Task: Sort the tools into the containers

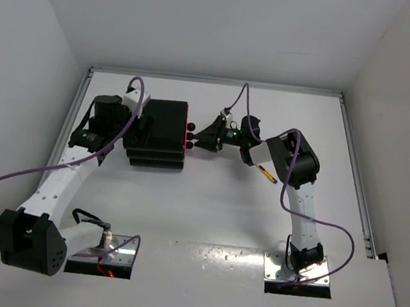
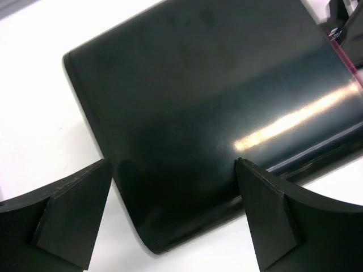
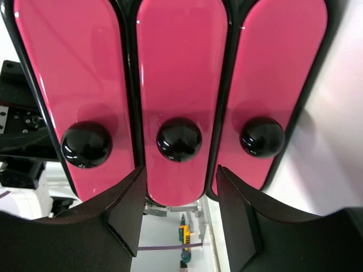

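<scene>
Yellow-and-black stick-shaped tool (image 1: pixel 266 175): it lies flat on the white table (image 1: pixel 206 212), partly under your right arm, to the right of the black three-tier cabinet (image 1: pixel 156 130). Its long axis runs diagonally, upper left to lower right in the top view; you cannot tell which end leads. No other tool is visible. All three magenta-pink drawers (image 3: pixel 181 68) are shut, fronts facing the right pincer (image 3: pixel 180 175), so judge the sorting as not yet begun: a drawer must be opened first. Your right pincer is released, fingers apart just below the middle round black knob (image 3: pixel 179 139). Your left pincer (image 2: pixel 173 164) is released too, spread over the cabinet's rear corner.
</scene>
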{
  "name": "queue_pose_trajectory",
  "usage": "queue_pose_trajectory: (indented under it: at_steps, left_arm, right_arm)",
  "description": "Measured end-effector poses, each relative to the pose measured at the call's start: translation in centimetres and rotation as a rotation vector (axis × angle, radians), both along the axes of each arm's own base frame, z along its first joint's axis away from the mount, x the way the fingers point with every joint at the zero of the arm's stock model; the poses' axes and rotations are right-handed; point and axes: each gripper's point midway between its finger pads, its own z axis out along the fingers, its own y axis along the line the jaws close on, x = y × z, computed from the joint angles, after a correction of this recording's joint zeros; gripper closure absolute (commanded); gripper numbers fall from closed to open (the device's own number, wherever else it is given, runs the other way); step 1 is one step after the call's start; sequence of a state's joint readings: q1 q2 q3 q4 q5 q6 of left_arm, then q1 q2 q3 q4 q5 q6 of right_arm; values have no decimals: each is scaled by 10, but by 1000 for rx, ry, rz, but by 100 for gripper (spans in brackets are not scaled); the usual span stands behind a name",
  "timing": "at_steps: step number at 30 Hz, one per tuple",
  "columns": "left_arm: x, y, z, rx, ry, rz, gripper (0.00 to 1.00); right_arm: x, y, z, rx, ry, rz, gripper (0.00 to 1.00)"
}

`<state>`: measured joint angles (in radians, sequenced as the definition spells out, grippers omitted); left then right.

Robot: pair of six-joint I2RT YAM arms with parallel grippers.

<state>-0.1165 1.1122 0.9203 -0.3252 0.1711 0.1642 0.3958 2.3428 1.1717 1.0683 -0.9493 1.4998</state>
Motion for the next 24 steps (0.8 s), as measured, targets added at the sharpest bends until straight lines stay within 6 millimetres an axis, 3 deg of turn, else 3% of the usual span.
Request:
queue_pose_trajectory:
  at_steps: [8,17,19,24]
  left_arm:
    - [15,-6,-1,-10,-28,1,4]
    - [18,-6,-1,-11,-36,5,4]
    - [18,-6,-1,-11,-36,5,4]
    - [19,-5,-1,-9,-39,11,4]
  right_arm:
    - [9,6,0,30,1,-3,47]
    - [16,19,-5,42,1,11,49]
    - [14,22,-6,43,6,15,53]
    - [15,24,1,56,-25,28,76]
